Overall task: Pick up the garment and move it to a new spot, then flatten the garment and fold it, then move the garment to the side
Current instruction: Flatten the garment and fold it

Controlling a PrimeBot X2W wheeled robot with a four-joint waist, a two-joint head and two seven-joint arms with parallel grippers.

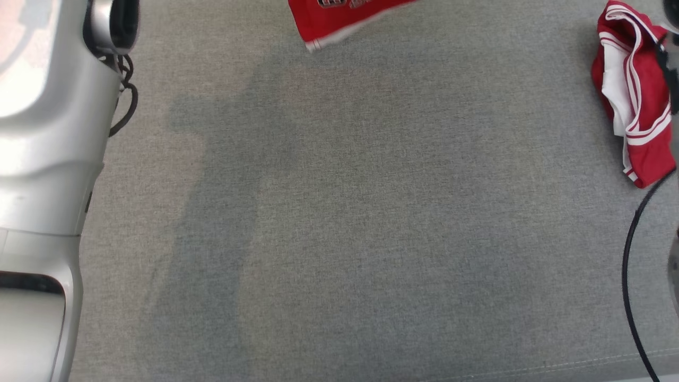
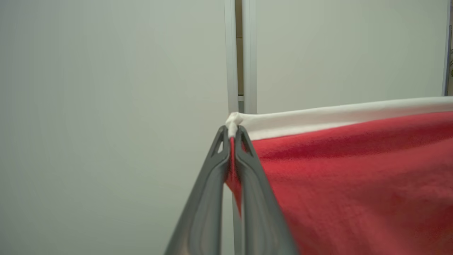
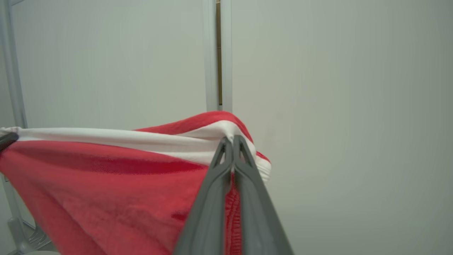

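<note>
The garment is red with a white band along its top edge, and it hangs stretched between my two grippers. My left gripper is shut on one corner of the white band. My right gripper is shut on the other, bunched end of the garment. In the right wrist view a dark fingertip of the other gripper shows at the far left end of the band. In the head view the garment's lower edge, blurred, hangs over the far side of the grey table.
My silver left forearm runs up the left edge. A bunched red and white cloth sits at the right edge; I cannot tell if it is part of the same garment. A black cable curves below it. Pale wall panels stand behind.
</note>
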